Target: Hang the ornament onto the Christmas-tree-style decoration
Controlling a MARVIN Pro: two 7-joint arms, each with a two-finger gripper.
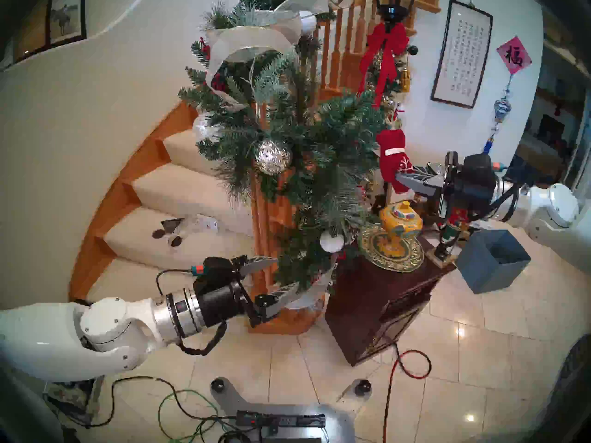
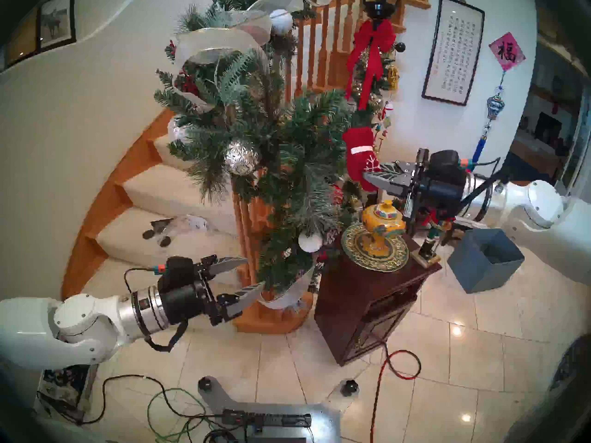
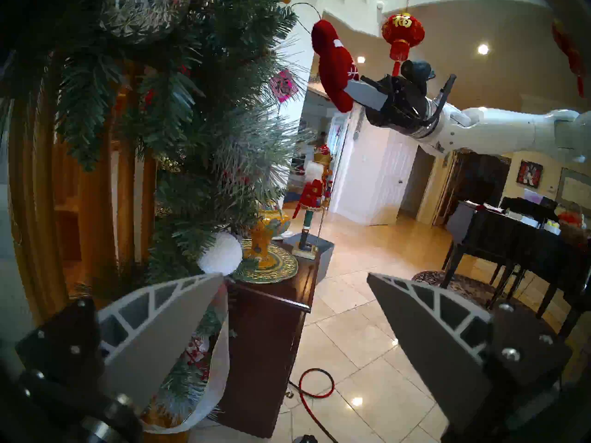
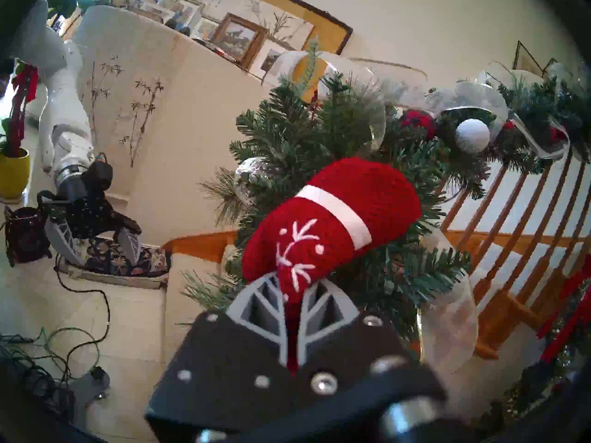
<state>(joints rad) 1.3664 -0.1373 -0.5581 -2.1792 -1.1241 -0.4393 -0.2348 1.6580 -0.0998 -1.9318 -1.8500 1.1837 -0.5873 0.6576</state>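
Head stereo left view: the pine garland (image 1: 287, 138) winds down the wooden stair rail and serves as the landmark. Just off its right edge hangs the red mitten (image 1: 391, 159), cuff up, its lower end pinched in the right gripper (image 1: 403, 178), whose fingers are closed on it. The mitten is near the outer needles; whether it touches them cannot be told. At the garland's foot, left of it, the left gripper (image 1: 281, 276) points level with its fingers spread wide and nothing between them. A silver patterned ball (image 1: 272, 157) sits in the garland's middle. Right of the garland, a framed calligraphy scroll (image 1: 460, 54) carries columns of characters too small to read, and a pink diamond sign (image 1: 514, 59) bears the character 福.

Head stereo right view: the same layout; the mitten (image 2: 361, 156) is beside the garland's (image 2: 256, 135) right edge, and the pink sign (image 2: 507, 55) again shows 福.

Left wrist view: the mitten (image 3: 334, 68) is right of the garland (image 3: 192, 113), a thin string loop (image 3: 307, 7) rising from its cuff. A red lantern (image 3: 403, 31) behind carries a gold 福.

Right wrist view: the mitten (image 4: 329, 221), white snowflake facing the camera, is clamped at its tip, the garland (image 4: 319, 126) right behind it.
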